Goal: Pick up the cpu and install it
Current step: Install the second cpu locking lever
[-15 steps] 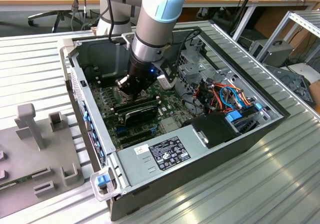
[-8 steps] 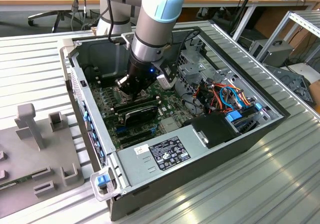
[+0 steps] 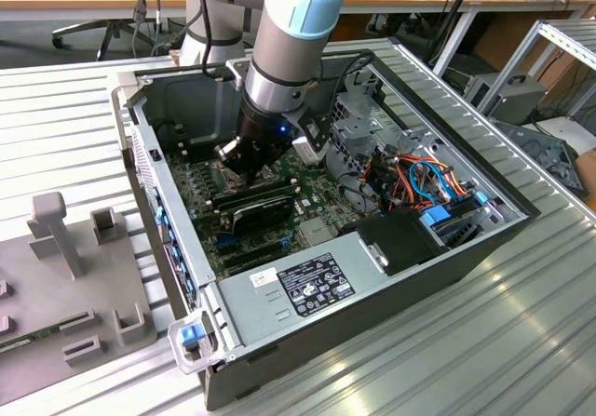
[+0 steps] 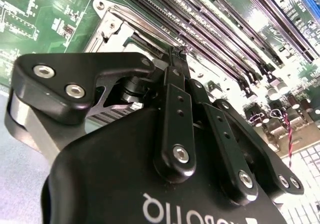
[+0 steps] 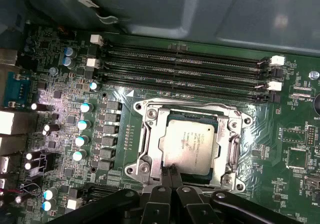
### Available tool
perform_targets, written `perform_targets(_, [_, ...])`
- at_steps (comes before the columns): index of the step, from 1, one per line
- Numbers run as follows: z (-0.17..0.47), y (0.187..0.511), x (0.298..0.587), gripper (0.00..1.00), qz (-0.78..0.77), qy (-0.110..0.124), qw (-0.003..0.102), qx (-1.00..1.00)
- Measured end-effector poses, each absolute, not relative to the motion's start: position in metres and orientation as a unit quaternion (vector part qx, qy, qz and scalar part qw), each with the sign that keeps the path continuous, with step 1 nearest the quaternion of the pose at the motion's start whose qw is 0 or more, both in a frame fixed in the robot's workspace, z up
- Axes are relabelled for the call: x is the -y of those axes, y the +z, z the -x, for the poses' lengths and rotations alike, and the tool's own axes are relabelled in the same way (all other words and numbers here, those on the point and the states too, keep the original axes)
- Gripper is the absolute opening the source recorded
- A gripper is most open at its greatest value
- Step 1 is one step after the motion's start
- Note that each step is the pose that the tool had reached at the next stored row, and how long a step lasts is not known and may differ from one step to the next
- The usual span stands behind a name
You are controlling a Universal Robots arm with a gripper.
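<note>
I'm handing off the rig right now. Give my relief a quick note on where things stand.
Gripper: fingers together, holding nothing, tips at the edge of the cpu in the first wrist view.
Cpu: lying flat inside the socket frame on the motherboard, beside the memory slots.
Arm: reaching down into the open case in the exterior view.
Done: cpu appears placed in the socket.
Left: whether it is fully seated or latched cannot be told.
</note>
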State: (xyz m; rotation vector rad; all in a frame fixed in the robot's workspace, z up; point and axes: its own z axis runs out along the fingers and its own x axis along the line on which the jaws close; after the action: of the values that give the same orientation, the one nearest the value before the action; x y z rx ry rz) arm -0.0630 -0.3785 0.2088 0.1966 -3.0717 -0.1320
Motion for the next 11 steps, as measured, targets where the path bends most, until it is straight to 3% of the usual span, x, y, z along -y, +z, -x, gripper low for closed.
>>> perform_targets(11, [0.053,0.2121,0.3786,0.11,-0.064,-0.043,0.033,0.996])
